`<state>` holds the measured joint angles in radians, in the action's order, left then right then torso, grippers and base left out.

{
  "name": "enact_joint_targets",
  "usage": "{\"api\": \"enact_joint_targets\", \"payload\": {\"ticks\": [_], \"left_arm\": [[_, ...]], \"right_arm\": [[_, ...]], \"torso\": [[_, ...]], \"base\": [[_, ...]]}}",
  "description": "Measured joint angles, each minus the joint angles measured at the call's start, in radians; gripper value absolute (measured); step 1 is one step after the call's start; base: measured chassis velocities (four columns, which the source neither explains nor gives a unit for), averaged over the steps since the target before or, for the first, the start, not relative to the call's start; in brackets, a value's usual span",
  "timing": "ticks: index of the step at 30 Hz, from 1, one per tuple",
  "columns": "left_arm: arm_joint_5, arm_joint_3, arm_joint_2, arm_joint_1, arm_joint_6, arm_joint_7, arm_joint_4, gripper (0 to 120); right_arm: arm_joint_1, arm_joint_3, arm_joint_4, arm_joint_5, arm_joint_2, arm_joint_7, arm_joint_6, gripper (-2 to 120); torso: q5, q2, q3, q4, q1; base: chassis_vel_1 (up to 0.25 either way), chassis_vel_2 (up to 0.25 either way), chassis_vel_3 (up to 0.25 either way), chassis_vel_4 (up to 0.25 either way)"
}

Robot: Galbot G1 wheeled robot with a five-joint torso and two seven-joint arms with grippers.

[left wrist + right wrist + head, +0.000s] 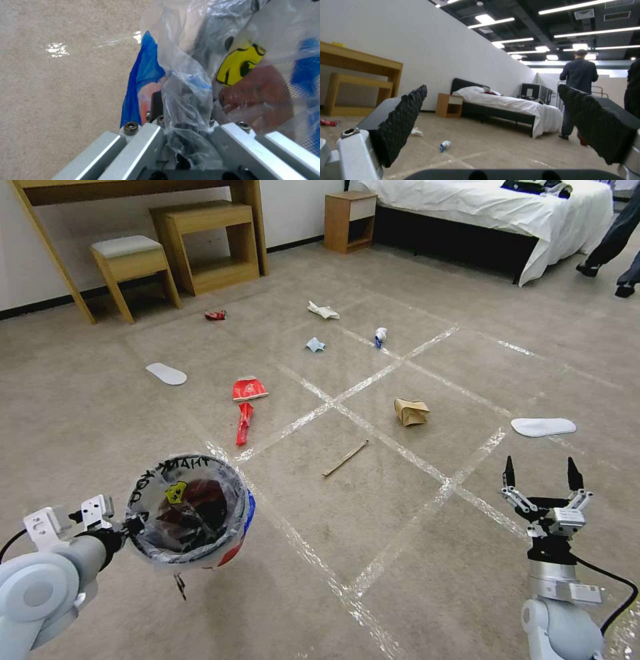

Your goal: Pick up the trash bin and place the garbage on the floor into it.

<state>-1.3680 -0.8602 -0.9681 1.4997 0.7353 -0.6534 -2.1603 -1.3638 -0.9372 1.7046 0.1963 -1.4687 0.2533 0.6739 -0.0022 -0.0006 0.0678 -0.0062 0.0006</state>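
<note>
I had the left gripper (123,527) clamped on the near rim of the trash bin (190,510), pinching blue rim and clear liner together, as the left wrist view showed. That grip let the bin hang off the floor (373,513), low at the left, with its mouth tipped toward me so I could see down into it. I judged this the sensible way to carry it: an open mouth, held beside the litter, ready to receive.

The garbage lay spread out ahead on the carpet. Nearest the bin were the red wrapper (244,423) and a flattened red-and-white piece (249,389) just beyond it, with the crushed red can (215,315) farther off by the stool. Moving across, I saw the wooden stick (345,458) resting near a tape line, the pale blue mask (315,344), the white crumpled paper (323,310), the white-blue wad (380,337) and the brown paper bag (411,411).

My right gripper (540,473) hovered at the right, fingers spread wide and empty, pointing forward above the carpet. I judged it was kept free to do the picking.
</note>
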Motion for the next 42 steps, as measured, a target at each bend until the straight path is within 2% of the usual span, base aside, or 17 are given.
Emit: {"api": "enact_joint_targets", "payload": {"ticks": [25, 34, 42], "left_arm": [[-0.019, 0.029, 0.018, -0.03, 0.0, -0.01, 0.034, 0], [-0.084, 0.028, 0.03, -0.042, 0.0, -0.053, 0.024, 0], [-0.088, 0.025, 0.033, -0.044, 0.0, -0.055, 0.023, 0]], "right_arm": [[0.027, 0.005, -0.048, -0.004, 0.004, 0.012, 0.001, 100], [0.036, 0.005, -0.064, -0.007, 0.004, 0.014, 0.001, 100], [0.039, 0.006, -0.072, -0.009, 0.002, 0.02, 0.001, 100]], "torso": [[-0.0001, 0.0, 0.0, 0.0, 0.0], [0.0, 0.0, 0.0, -0.0001, 0.0], [0.0, 0.0, 0.0, 0.0, 0.0]], "base": [[0.0, 0.0, 0.0, 0.0], [0.0, 0.0, 0.0, 0.0], [-0.047, 0.044, 0.05, -0.043]]}}
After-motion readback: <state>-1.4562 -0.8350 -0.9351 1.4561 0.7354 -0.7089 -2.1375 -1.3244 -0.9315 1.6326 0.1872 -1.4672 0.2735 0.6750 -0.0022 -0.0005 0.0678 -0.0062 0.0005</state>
